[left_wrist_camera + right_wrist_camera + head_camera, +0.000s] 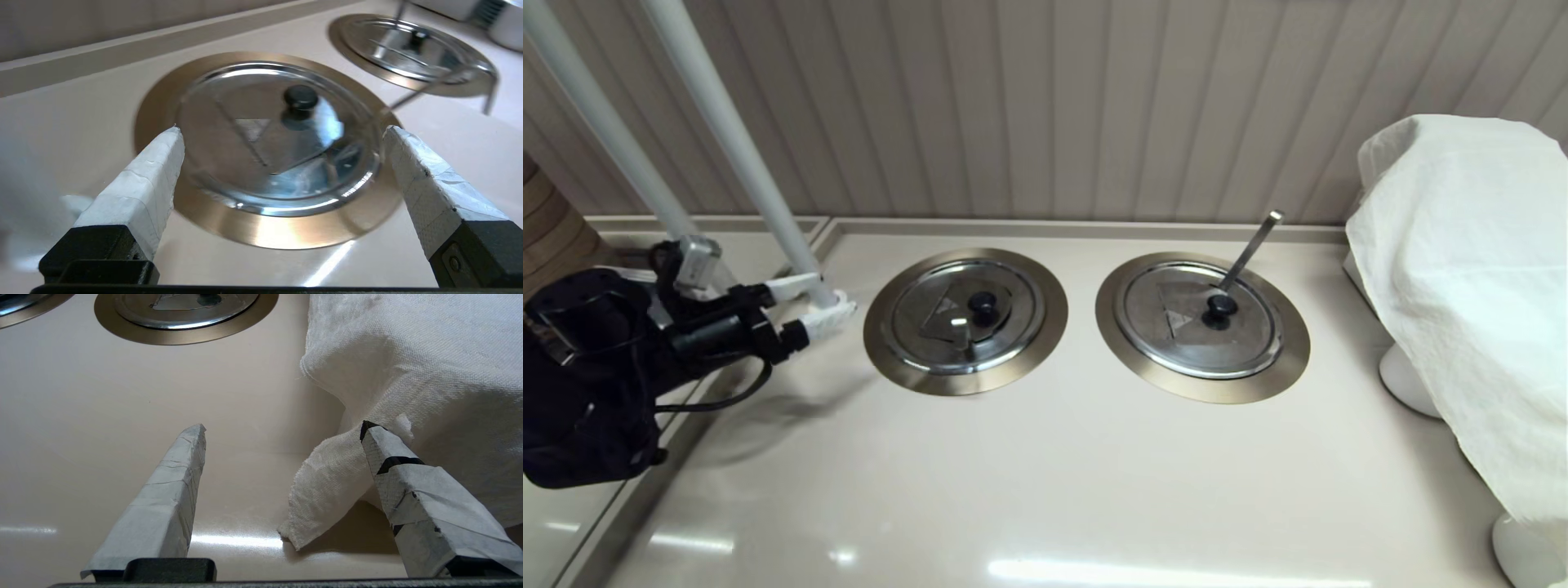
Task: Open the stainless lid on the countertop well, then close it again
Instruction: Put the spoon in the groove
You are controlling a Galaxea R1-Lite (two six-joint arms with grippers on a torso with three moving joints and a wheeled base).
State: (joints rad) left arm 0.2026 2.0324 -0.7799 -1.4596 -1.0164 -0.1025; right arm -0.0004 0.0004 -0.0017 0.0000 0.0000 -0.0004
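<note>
Beige countertop (1029, 457): left gripper (821, 306) hovers beside the countertop well (882, 343), fingers spread wide, empty; stainless lid (931, 327) closed.

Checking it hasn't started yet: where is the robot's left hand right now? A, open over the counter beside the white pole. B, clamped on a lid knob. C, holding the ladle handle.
A: the left hand is open beside the white pole, above the counter, with nothing between its fingers.
</note>
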